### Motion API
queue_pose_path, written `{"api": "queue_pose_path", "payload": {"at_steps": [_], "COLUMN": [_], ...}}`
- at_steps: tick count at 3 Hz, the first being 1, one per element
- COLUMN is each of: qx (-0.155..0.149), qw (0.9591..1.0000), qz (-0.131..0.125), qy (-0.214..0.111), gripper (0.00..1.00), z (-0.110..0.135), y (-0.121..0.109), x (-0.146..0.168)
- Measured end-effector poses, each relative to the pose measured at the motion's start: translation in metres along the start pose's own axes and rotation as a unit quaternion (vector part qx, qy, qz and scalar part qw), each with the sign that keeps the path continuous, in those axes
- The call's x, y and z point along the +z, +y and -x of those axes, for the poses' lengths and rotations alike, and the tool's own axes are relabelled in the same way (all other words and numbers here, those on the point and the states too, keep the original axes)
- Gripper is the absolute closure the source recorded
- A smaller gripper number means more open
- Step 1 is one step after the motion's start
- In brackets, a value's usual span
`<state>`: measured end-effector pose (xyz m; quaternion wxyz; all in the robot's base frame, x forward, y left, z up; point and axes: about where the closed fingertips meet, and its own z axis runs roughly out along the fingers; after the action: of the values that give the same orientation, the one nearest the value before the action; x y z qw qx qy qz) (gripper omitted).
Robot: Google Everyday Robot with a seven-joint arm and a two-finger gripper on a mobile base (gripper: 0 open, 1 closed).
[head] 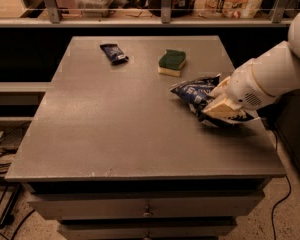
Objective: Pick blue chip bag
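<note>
The blue chip bag [191, 91], dark navy with white lettering and silvery edges, lies at the right side of the grey table [115, 129]. My gripper [210, 102] comes in from the right on a white arm. Its cream fingers [221, 109] are closed around the bag's right part, which is bunched up between them. The bag's right half is hidden under the gripper. The bag's left end rests on or just over the tabletop.
A small dark blue snack wrapper [113, 53] lies at the table's far left. A green-and-yellow sponge [171, 63] sits at the far middle, just behind the bag. A shelf rail with goods runs behind the table. Cables lie on the floor at left.
</note>
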<state>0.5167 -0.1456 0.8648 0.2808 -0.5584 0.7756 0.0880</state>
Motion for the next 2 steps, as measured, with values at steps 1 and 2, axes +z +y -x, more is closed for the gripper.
{"api": "queue_pose_path", "payload": {"at_steps": [1,2], "qx": [-0.037,-0.08], "qw": [0.9991,0.9961], "qz": [-0.017,-0.035], "qy": [-0.01,-0.015], "gripper": [0.95,1.0], "z": [0.041,0.084], "y": [0.005,0.005], "x": [-0.027,-0.059]}}
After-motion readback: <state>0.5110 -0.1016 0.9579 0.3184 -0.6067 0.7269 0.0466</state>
